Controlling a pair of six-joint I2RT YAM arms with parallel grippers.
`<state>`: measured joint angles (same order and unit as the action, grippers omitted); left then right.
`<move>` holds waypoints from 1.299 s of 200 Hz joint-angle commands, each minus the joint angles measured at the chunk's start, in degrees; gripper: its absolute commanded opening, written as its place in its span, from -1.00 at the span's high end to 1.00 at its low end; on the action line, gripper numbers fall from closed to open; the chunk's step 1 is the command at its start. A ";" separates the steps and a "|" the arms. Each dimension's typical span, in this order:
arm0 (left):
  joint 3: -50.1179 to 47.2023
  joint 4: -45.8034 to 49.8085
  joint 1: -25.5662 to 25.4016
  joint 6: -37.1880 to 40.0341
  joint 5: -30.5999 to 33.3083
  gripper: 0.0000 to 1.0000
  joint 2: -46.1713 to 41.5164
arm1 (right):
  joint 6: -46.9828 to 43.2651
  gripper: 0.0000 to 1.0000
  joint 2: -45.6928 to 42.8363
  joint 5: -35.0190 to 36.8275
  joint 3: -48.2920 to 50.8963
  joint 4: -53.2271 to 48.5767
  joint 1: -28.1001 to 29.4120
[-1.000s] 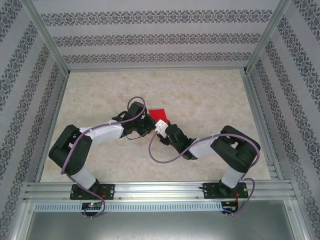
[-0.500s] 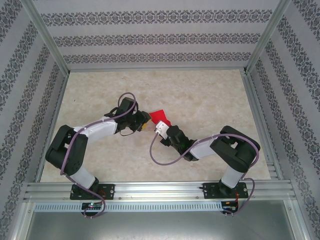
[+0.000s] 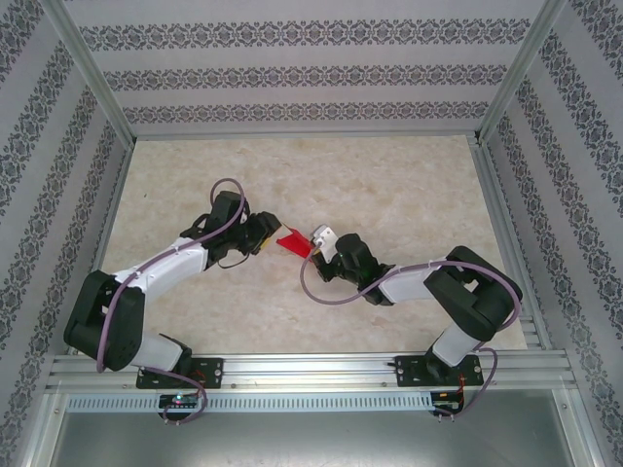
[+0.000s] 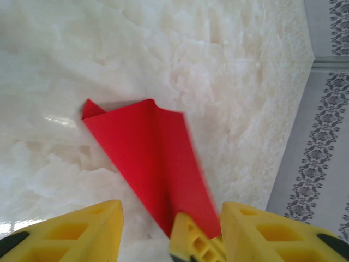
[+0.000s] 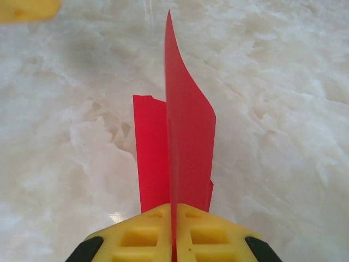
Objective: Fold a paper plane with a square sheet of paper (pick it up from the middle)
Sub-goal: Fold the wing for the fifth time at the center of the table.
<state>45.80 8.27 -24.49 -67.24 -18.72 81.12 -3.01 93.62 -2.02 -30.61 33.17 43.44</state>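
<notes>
Left tool reaches in from 9 o'clock of the paper, which sits about mid-tabletop. In its wrist view this tool is released; its yellow fingers stand well apart, the narrow end of the paper runs between them nearer the right-hand one, and nothing looks pinched. The paper is partly folded, fanning out toward 11 o'clock there, with one flap lifted along a crease; whether its far corner rests on the tabletop I cannot tell.

At 3 o'clock of the paper the right tool is clenched on it; from the wrist, that tool grasps the paper on edge, one layer upright and running to 12 o'clock, a shorter flap just beside it at 10 o'clock.

The step looks like a change of hold between folds, the right tool carrying the paper alone. To do it well, I judge:

- the right pinch should be firm and level on the crease, without twisting;
- the left tool should move along the paper's length, not across it, so a finger does not drag the loose flap;
- if it re-grips, it should take the flap squarely near the crease, edges lined up first, closing slowly;
- thin paper like this will likely buckle if the tools pull apart or push together.
</notes>
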 commanded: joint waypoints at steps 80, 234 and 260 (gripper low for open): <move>-3.63 -6.42 -4.39 4.40 1.48 0.13 1.60 | 6.61 0.85 1.76 -10.65 -3.52 -4.72 -1.96; -5.57 -9.53 -6.03 5.25 4.28 0.33 5.69 | 19.91 0.89 12.96 -22.30 -20.39 -24.43 -3.27; -5.31 -9.13 -5.89 5.72 5.07 0.33 5.77 | 23.70 0.94 13.38 -24.66 -20.02 -22.03 -4.55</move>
<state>40.86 0.43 -29.82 -63.55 -15.59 87.13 15.66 106.06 -22.59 -49.78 9.96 40.32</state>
